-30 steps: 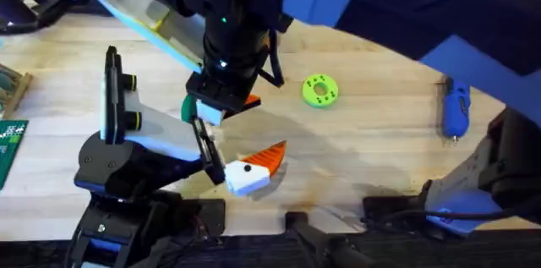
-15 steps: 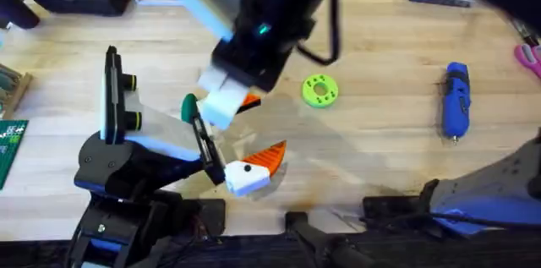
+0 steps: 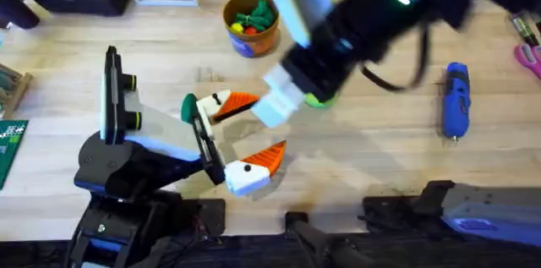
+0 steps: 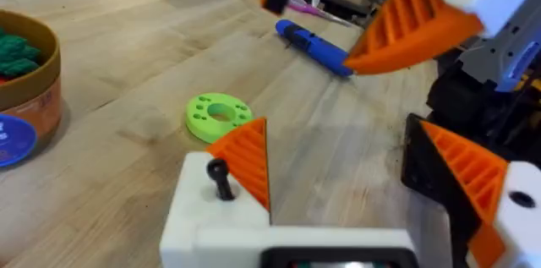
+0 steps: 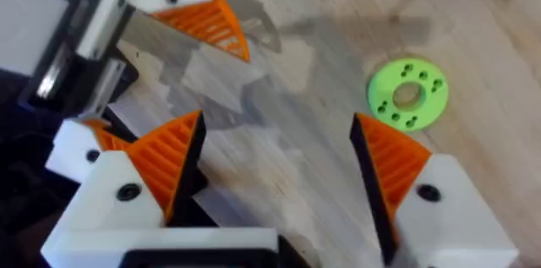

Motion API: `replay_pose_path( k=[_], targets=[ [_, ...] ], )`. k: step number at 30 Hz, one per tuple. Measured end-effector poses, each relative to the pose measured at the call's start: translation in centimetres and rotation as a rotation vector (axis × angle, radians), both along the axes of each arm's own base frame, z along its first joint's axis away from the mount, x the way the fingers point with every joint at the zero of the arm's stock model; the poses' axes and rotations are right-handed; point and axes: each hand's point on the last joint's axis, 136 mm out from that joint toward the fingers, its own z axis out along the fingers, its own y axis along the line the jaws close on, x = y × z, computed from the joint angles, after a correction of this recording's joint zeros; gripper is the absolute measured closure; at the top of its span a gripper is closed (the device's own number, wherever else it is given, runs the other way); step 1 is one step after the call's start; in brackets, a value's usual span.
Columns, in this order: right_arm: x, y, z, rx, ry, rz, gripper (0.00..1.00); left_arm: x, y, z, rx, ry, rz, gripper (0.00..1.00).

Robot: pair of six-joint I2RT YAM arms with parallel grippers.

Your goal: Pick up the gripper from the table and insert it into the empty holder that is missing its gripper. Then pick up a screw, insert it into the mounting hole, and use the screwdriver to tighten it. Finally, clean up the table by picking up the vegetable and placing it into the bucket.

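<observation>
Swung right since half-second ago — right gripper (image 5: 275, 175) jaws wide, empty, above green disc (image 5: 407, 94); left gripper (image 3: 245, 141) spread, empty; bucket (image 3: 251, 24) uncovered; screwdriver (image 3: 456, 99) near right edge, open wood around.

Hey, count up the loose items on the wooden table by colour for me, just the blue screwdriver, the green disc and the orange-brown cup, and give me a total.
Blue: 1, the screwdriver
Lime green: 1, the flat disc
Orange-brown: 1, the bucket, with small green and red pieces inside
Total: 3
</observation>
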Motion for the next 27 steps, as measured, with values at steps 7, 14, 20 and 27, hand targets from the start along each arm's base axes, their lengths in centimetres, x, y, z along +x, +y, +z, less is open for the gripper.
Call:
replay_pose_path(
  k=[7,14,20,27],
  targets=[
    [-4.5,-2.8,1.4,0.160,0.000,0.005,0.007,0.0,0.0,0.0,0.000,0.000,0.000,0.015],
    [-6.1,-3.7,0.8,0.183,0.057,0.039,0.007,0.1,0.1,0.0,0.001,-0.001,0.007,0.016],
    [-9.3,-6.5,2.2,0.229,0.076,0.073,0.008,0.5,0.2,0.0,0.004,-0.004,0.031,0.015],
    [-9.6,-7.6,3.2,0.271,0.044,0.062,0.007,0.7,0.3,0.0,0.005,-0.007,0.047,0.015]
  ],
)
